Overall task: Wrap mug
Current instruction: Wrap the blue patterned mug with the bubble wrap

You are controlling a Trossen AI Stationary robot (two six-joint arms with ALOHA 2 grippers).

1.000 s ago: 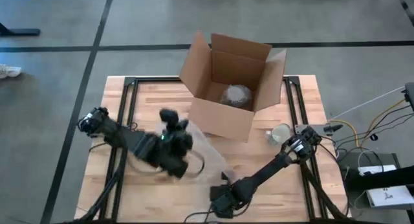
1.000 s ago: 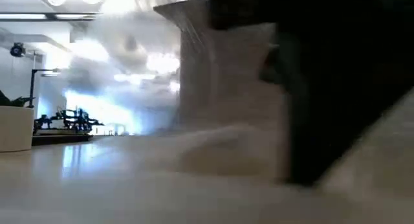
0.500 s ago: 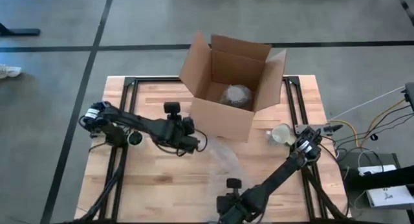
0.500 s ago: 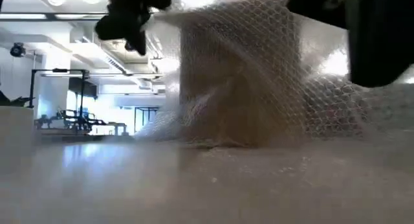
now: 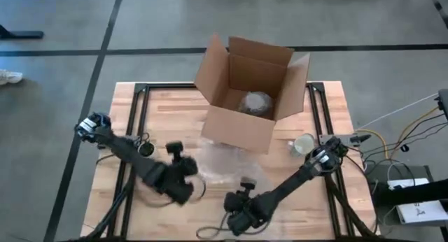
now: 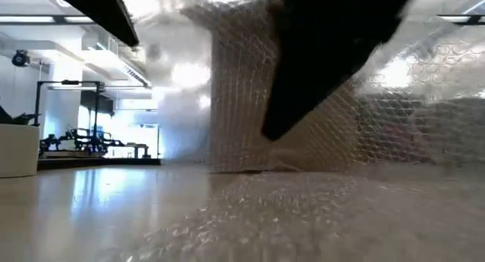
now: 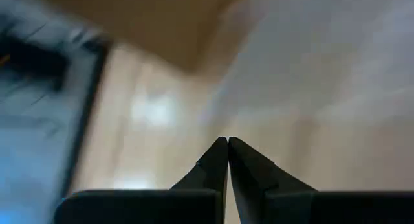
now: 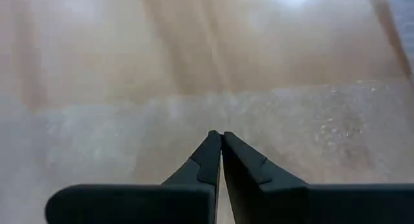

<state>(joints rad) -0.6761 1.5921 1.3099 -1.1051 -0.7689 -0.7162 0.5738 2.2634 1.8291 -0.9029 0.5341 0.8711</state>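
Right, both hands hover by the bubble wrap, mug off to the side

Mug [image 5: 304, 145] stands on the counter [image 5: 161, 105] right of the box [image 5: 248, 95], nearer the right arm's base. Wrap [image 5: 224, 165] lies clear and crumpled btwn left hand [image 5: 183, 178] & right hand [image 5: 238, 205]; both pinched closed, nothing held
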